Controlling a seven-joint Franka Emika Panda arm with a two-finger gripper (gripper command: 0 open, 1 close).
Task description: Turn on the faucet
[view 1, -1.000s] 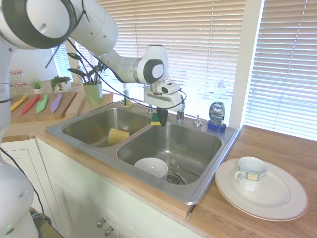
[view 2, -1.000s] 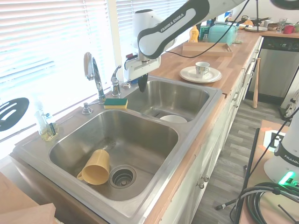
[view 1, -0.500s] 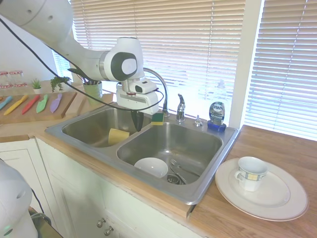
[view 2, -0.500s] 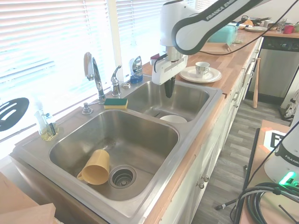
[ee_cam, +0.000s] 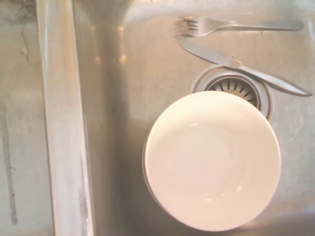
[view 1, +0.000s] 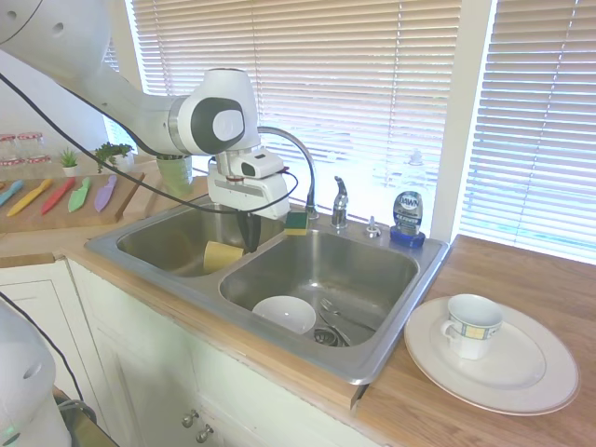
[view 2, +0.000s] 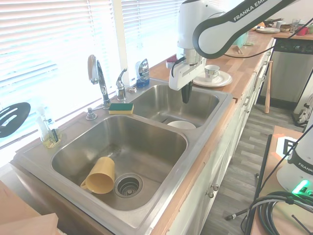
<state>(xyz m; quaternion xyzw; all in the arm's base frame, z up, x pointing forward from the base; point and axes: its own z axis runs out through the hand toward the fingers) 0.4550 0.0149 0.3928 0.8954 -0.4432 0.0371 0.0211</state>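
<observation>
The faucet (view 1: 292, 152) is a tall chrome gooseneck at the back of the double sink, with a small lever handle (view 1: 339, 199) on a short post beside it. The second exterior view shows the faucet (view 2: 98, 73) and its handle (view 2: 120, 84) at the left. No water is visibly running. My gripper (view 1: 251, 240) hangs with its fingers pointing down and shut on nothing. It is well in front of the faucet, above the sink near the divider. In the second exterior view the gripper (view 2: 186, 97) hovers over the basin with the bowl.
A white bowl (ee_cam: 211, 160) lies in one basin with a fork (ee_cam: 231, 24) and a knife (ee_cam: 241, 66) by the drain. A yellow cup (view 2: 100, 175) lies in the other basin. A sponge (view 2: 121, 107) and a dish soap bottle (view 1: 407, 214) sit behind. A plate (view 1: 521, 372) bearing a mug rests on the counter.
The arm has swung away from the faucet handle, toward the sink's front edge. The gripper stays shut. The faucet and handle look unchanged.
</observation>
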